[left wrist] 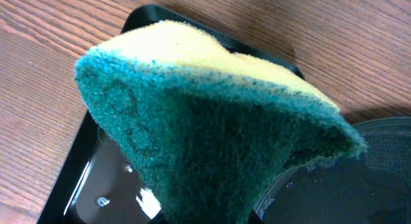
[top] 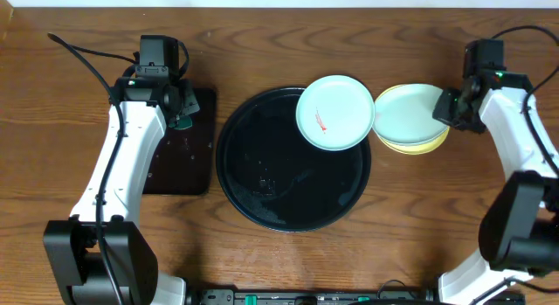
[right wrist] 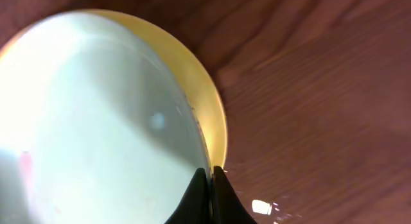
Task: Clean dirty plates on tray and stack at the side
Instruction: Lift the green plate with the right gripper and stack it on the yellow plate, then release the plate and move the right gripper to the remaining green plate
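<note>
**Counter** point(top: 402, 218): wooden. It carries two trays and one plate stack.

**Round tray** point(top: 253, 139): centre of the counter. The black floor is bare apart from a few droplets. No plate lies flat inside it.

**Rectangular tray** point(top: 179, 169): just left of the round tray. It is wet and looks to serve as the sponge's rest.

**Smeared mint plate** point(top: 335, 113): perched on the round tray's far right rim and partly overhanging it, with a short red streak on its face. Judged to be the one plate left to clean. Its position between the tray and the stack keeps it within reach of both arms.

**Stack**: on the counter just right of the tray, almost touching the smeared plate. The top mint plate point(top: 409, 111) is held tilted over the yellow plate point(top: 415, 148), slightly off-centre, so a yellow crescent shows.

**Sponge** point(left wrist: 212, 121): green scrub face up, yellow back beneath, hanging above the rectangular tray. The left end effector point(top: 179, 117) is gripping it, though the fingers are hidden behind it. It appears parked there until the next wipe.

**Right end effector** point(right wrist: 209, 192): fingers drawn together at the top mint plate's rim, apparently pinching it to seat it on the stack.
</note>
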Controlling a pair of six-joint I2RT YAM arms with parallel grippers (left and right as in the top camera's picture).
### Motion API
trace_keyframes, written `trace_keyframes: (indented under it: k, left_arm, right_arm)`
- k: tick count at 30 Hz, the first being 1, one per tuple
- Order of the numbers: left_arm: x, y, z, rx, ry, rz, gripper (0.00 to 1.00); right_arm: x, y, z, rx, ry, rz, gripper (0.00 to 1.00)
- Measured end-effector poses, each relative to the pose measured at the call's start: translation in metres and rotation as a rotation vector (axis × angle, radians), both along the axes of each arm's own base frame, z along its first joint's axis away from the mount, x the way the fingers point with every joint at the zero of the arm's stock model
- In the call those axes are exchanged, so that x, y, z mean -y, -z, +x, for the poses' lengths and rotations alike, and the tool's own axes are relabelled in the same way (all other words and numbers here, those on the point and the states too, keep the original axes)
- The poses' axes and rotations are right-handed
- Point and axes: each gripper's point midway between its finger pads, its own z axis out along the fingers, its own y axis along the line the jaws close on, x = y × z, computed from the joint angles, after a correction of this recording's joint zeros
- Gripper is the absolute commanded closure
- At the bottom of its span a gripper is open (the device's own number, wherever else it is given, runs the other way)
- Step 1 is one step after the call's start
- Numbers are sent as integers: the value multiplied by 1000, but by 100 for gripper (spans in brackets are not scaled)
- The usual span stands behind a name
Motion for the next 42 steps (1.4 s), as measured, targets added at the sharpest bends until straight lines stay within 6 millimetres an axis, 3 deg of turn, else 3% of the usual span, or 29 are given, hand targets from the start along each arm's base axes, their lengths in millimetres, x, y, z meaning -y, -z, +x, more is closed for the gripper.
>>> trace_keyframes:
  k: [2,7,14,17,19,23,27,30,33,38,42]
  left_arm:
    - [0,0,0,0,0,0,92]
    - [0,0,0,0,0,0,92]
    - [0,0,0,0,0,0,92]
    - [0,0,0,0,0,0,92]
    - [0,0,0,0,0,0,92]
    - [0,0,0,0,0,0,92]
    - [0,0,0,0,0,0,92]
    - [0,0,0,0,0,0,92]
    - [0,0,0,0,0,0,92]
    - [0,0,0,0,0,0,92]
    - [0,0,0,0,0,0,92]
  right_arm:
    - [-3,7,1,-11,-5,21,97]
    - [-8,6,8,19,-12,46,77]
    - [-12,2,7,10,-29,67,71]
    - [-19,-10,18,48,-74,86,68]
    - [-32,-21,31,106,-135,114,64]
    - [-79,-44,51,222,-328,200,52]
    - [-127,-49,53,257,-541,232,46]
    - [-152,-41,51,247,-652,240,46]
    - [-166,-20,52,213,-710,241,46]
    - [-169,26,52,133,-731,250,52]
    - [-169,38,51,109,-738,254,64]
